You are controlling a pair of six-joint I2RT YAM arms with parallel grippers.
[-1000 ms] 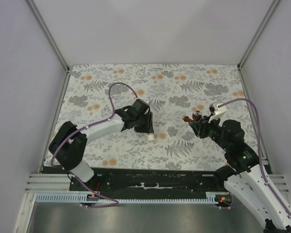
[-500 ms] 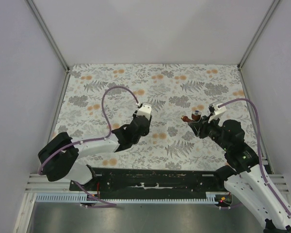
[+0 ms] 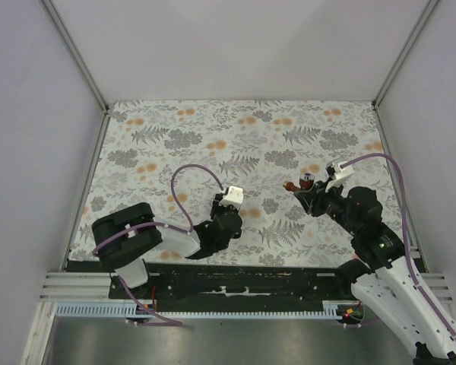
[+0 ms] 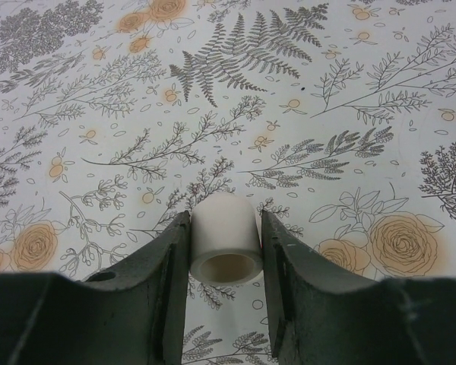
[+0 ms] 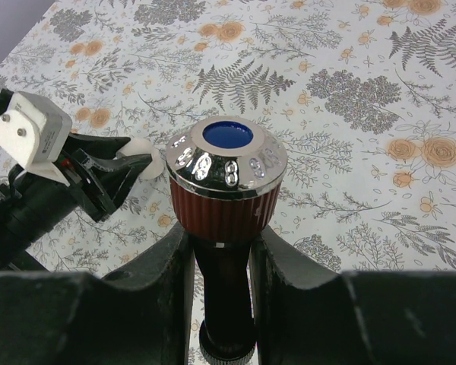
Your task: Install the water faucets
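The water faucet (image 5: pixel 226 179) is a dark red-brown tap with a ribbed knob and a silvery cap with a blue centre. My right gripper (image 5: pixel 219 243) is shut on its stem and holds it upright; in the top view the gripper (image 3: pixel 310 194) and faucet (image 3: pixel 302 183) are right of centre. My left gripper (image 4: pixel 225 222) is shut on a small white cylindrical pipe fitting (image 4: pixel 225 236), its open end facing the camera. In the top view the left gripper (image 3: pixel 229 214) is near the middle front. The right wrist view shows the left gripper's fingers (image 5: pixel 118 176) and the fitting (image 5: pixel 142 169) just left of the faucet.
A flower-patterned cloth (image 3: pixel 251 137) covers the table. Grey walls with metal posts (image 3: pixel 76 53) close in the left, back and right sides. The black base rail (image 3: pixel 235 281) runs along the near edge. Purple cables (image 3: pixel 194 171) loop over both arms.
My left arm has folded back toward the near edge, and its gripper has turned and moved only slightly with the fitting. The right arm and faucet have not moved.
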